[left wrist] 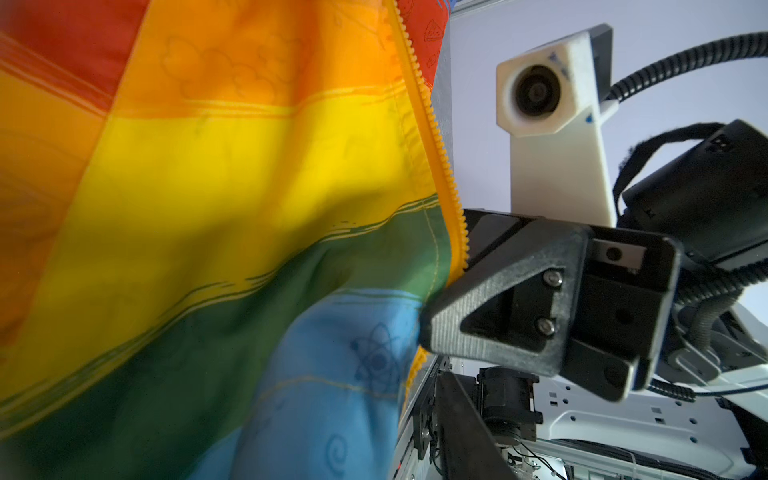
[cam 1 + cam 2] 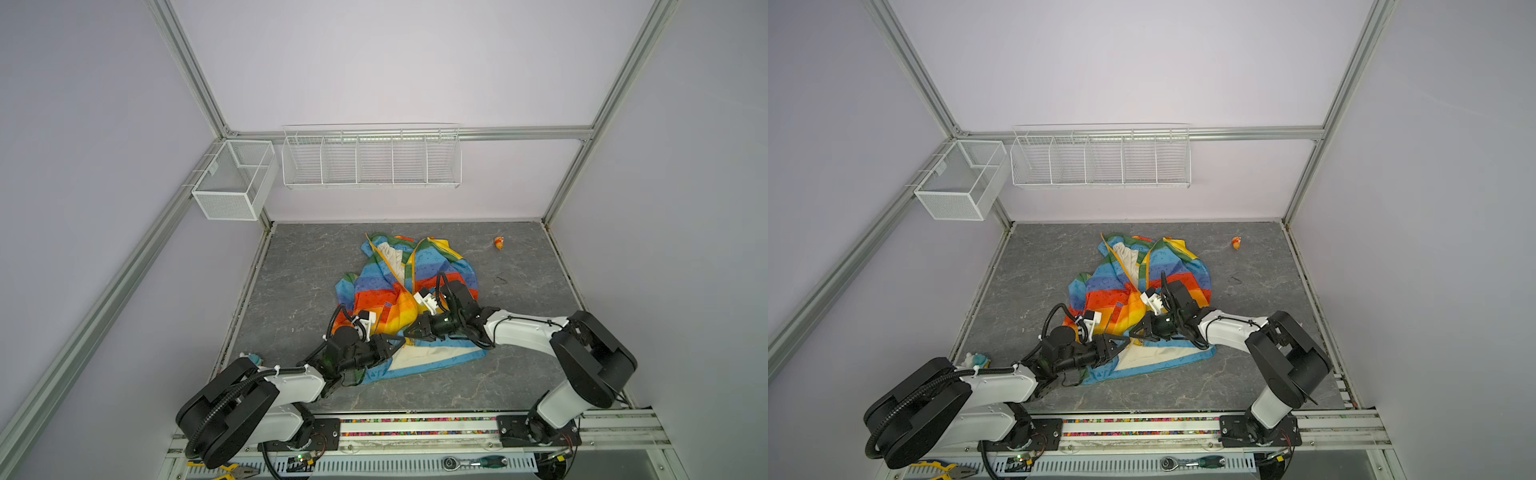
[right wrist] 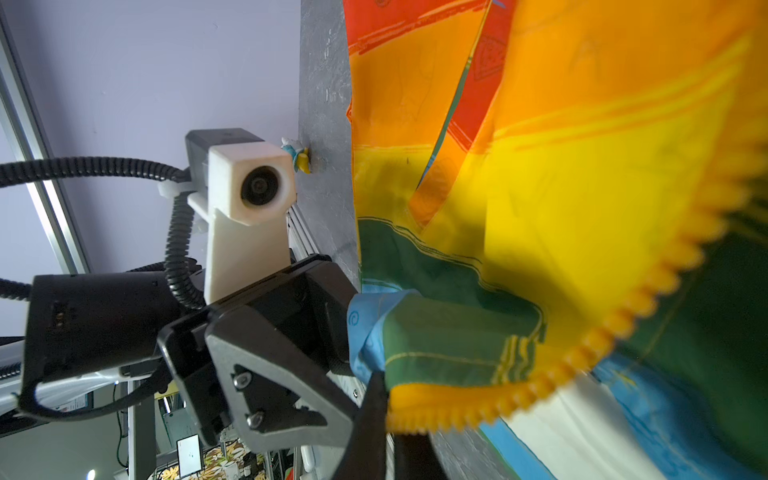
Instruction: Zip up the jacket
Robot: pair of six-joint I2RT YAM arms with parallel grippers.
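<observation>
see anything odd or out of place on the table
The jacket lies crumpled and unzipped, with its cream lining showing. A small orange object sits alone off to the far right, apart from it.

Enclosure: pale lilac walls (image 2: 395, 62) on three sides, framed by aluminium rails (image 2: 519, 134). Light is even and diffuse, shadows soft. Desk (image 2: 299, 291) top is a dark grey marble pattern. White wire rack (image 2: 371, 158), five bays, on the back wall at 12 o'clock. White mesh basket (image 2: 232, 183) at 10 o'clock. Small orange toy (image 2: 499, 242) on the desk at 1 o'clock.
</observation>
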